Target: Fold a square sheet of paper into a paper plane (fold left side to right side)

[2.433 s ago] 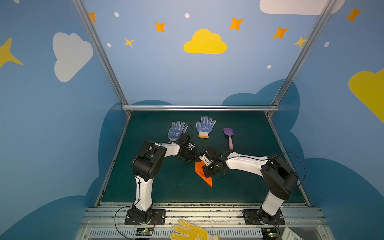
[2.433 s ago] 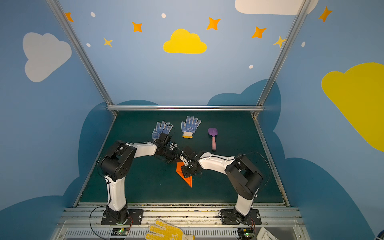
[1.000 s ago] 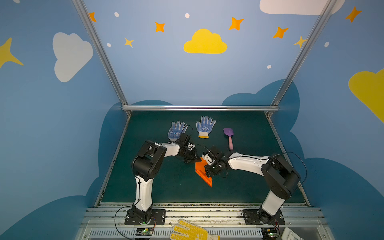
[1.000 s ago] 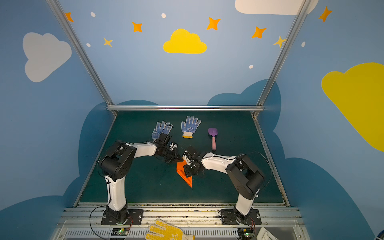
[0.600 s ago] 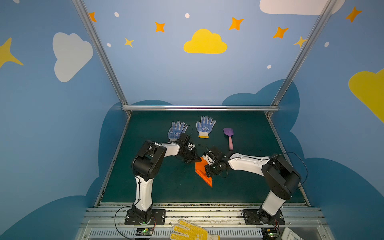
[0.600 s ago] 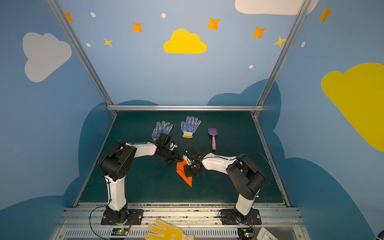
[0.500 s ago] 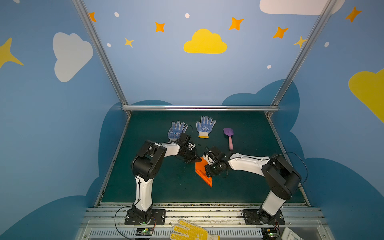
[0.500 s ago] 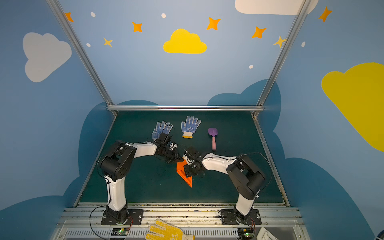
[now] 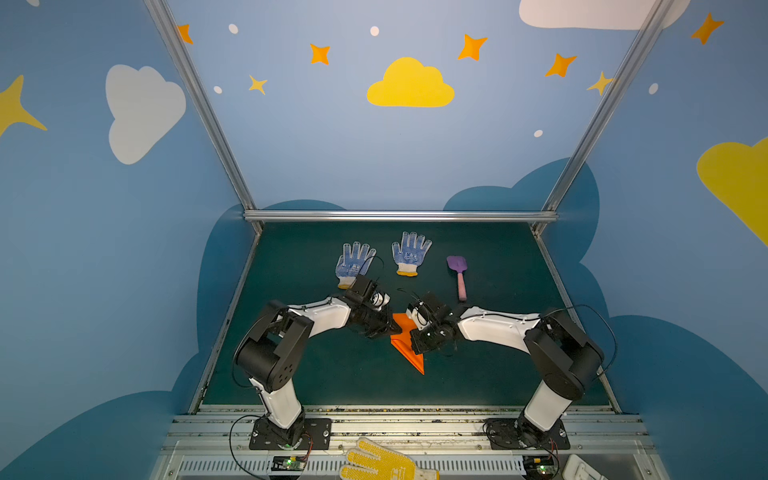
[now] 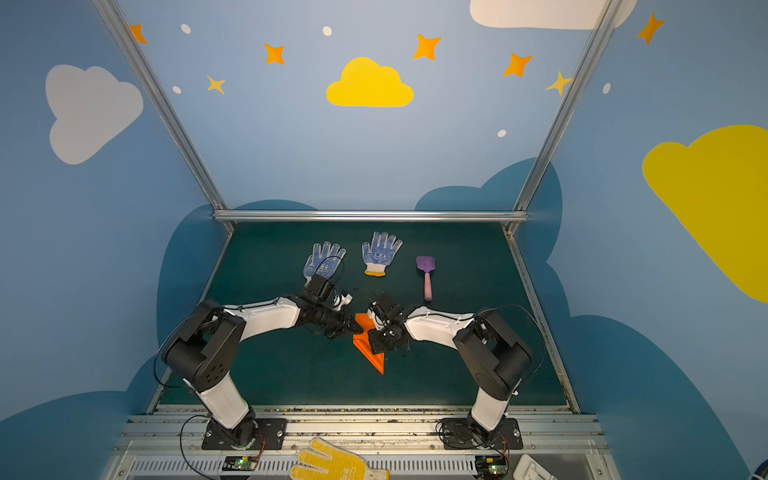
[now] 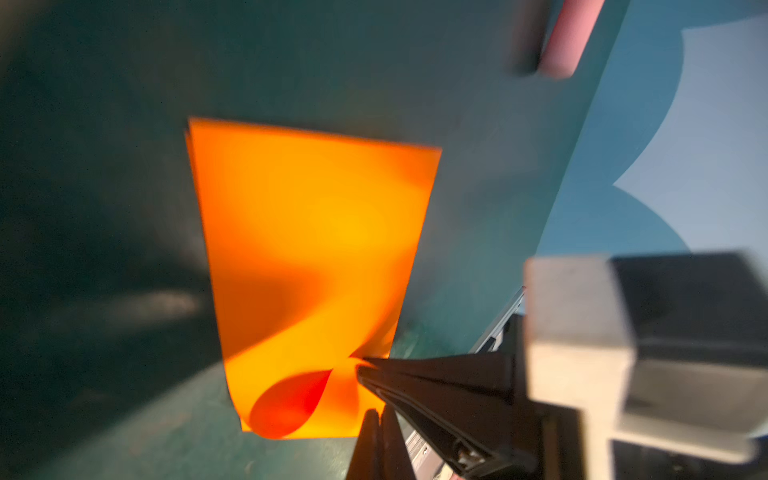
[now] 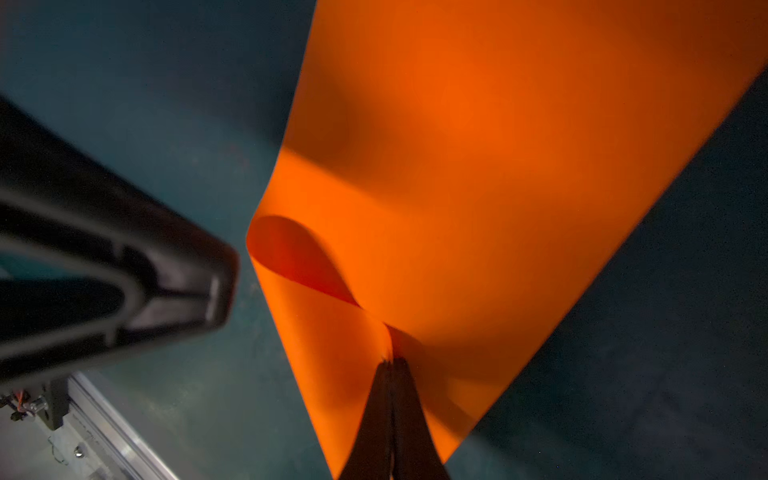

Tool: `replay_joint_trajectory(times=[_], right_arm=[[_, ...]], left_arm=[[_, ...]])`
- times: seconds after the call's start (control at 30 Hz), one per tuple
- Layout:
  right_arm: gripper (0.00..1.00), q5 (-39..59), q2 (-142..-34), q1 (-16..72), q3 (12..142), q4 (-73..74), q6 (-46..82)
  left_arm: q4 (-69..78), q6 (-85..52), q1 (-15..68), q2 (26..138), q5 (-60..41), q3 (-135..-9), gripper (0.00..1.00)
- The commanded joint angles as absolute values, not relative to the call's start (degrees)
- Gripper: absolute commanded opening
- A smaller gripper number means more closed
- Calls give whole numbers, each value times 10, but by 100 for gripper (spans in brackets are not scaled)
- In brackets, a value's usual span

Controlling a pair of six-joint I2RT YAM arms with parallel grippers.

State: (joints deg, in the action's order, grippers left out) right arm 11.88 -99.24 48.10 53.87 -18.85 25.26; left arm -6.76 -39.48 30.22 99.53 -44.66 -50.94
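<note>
Pinching the orange paper (image 12: 478, 166): the right end effector (image 12: 390, 365) has its jaws pressed fully together on a gathered ridge of the sheet. A couple of seconds back the paper lay low under this arm. Now its far end is still low on the worktop (image 9: 332, 374), not raised in that pinch. Both wrist views show the layer beside the grip bulging into an open teardrop loop, curled over but not creased.

The left end effector (image 11: 377, 413) is at 9 o'clock of the paper, jaws together, nothing between them. The right wrist view shows a sliver of worktop between its tip and the paper's edge, so it is just beside and not touching.

The paper sits mid-worktop in both top views, with its near point still down and aimed at 6 o'clock. The right arm comes in from 3 o'clock. Two blue-dotted gloves (image 9: 410, 253) lie at 11 and 12 o'clock and the toy shovel (image 9: 457, 274) at 1 o'clock, all unmoved.

Reading: the fold is mid-carry. Only one arm has the flap, and the loop must be laid over and pressed flat before there is any crease. Risks are thin paper buckling off-line or the grounded point sliding.
</note>
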Motion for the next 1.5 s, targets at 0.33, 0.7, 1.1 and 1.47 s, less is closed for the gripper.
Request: replay_joint_trajectory(times=[0.33, 0.7, 1.1, 1.47], right_arm=[[0, 91, -1021, 482, 507, -216, 257], [0, 93, -1026, 481, 507, -215, 255], [0, 98, -1029, 481, 505, -211, 254], [0, 102, -1025, 479, 507, -210, 252]], left_arm=[[-30, -406, 333, 990, -433, -472, 4], [-16, -399, 333, 1019, -430, -459, 4], [-6, -394, 331, 1048, -421, -456, 4], [-18, -388, 330, 1035, -420, -464, 4]])
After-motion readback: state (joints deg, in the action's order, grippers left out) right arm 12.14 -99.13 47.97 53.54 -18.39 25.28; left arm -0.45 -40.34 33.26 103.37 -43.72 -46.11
